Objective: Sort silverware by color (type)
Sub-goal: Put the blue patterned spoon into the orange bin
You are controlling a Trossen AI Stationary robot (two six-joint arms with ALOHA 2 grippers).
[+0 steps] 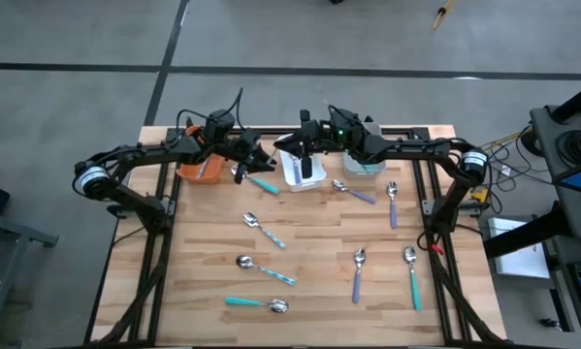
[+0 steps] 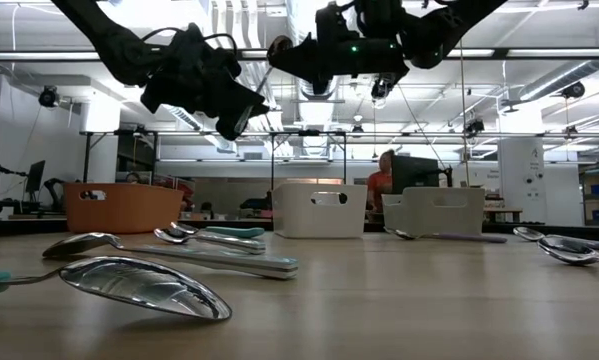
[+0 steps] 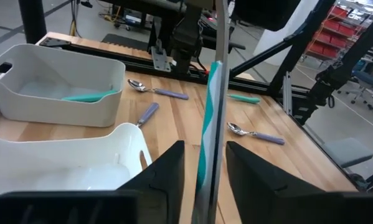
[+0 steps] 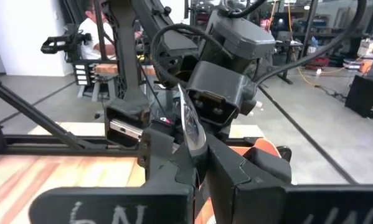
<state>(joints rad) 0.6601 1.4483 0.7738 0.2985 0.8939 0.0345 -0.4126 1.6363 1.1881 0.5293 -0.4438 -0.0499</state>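
The striped teal-and-white-handled utensil (image 3: 210,124) stood upright, between my left pincer's open fingers above the worktop (image 1: 319,281) near the white plastic bin (image 1: 304,173). My right pincer (image 1: 309,145) gripped that same shiny spoon (image 4: 191,127) (facing mine). Next, I judged, came dropping into the matching bin.

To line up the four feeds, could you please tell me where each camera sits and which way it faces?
High: overhead, facing down at a slant on the table; both arms reach in from the sides.
Low: at tabletop height, looking level across to the white bin; arms overhead.
Left wrist: looks past the left gripper, open around the striped spoon.
Right wrist: looks past the right gripper, gripping the same spoon, at the left arm.
Shared: both wrist views show that spoon.
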